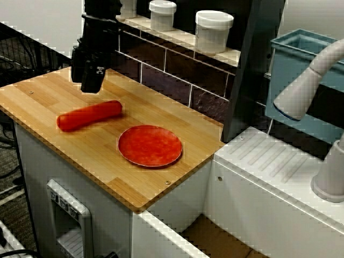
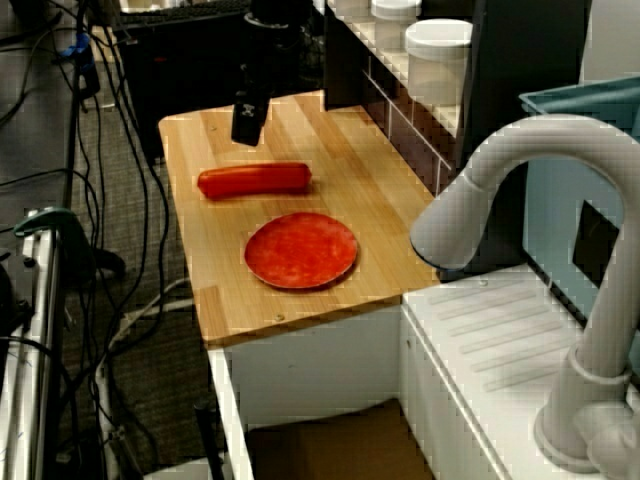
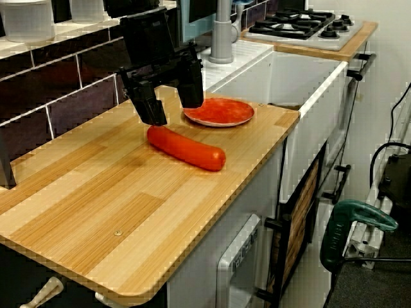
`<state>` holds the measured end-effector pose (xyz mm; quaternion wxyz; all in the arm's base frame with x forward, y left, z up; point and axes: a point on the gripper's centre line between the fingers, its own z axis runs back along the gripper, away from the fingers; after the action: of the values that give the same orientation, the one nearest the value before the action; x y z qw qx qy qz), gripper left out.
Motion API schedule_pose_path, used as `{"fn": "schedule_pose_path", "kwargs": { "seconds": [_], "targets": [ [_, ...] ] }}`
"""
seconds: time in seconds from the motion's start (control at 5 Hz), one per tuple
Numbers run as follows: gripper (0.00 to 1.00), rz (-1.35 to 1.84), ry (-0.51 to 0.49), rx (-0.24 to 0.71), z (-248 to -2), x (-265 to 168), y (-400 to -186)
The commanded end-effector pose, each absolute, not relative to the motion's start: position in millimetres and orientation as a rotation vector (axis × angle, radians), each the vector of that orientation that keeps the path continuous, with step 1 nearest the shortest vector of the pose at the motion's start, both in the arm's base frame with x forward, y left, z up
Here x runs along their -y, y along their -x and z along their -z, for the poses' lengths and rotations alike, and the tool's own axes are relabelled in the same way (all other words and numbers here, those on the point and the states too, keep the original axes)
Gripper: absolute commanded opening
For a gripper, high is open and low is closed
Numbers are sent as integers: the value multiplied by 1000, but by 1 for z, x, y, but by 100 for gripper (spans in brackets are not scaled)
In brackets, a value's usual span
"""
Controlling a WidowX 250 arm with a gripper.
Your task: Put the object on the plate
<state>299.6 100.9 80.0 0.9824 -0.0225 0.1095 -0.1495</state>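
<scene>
Hovering open-jawed, empty gripper (image 3: 168, 106) above wooden counter (image 3: 96, 192), sausage-like object (image 3: 186, 147) lying just beside plate (image 3: 219, 112), likely to roll away if jaws closed off-centre on its smooth side.

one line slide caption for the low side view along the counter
Open gripper poised above the object, plate empty behind it.

Wooden counter (image 1: 113, 161), dark tiled backsplash (image 1: 177, 70), white sink (image 3: 302, 70), gas hob (image 3: 308, 25).
</scene>
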Motion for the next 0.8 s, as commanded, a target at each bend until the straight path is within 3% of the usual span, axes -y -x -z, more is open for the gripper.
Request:
{"fn": "schedule_pose_path", "kwargs": {
  "seconds": [0.0,0.6],
  "targets": [
    [100,174,-15,-65,-74,-107,-309],
    [100,125,-19,-18,-64,-112,-296]
  ]
}}
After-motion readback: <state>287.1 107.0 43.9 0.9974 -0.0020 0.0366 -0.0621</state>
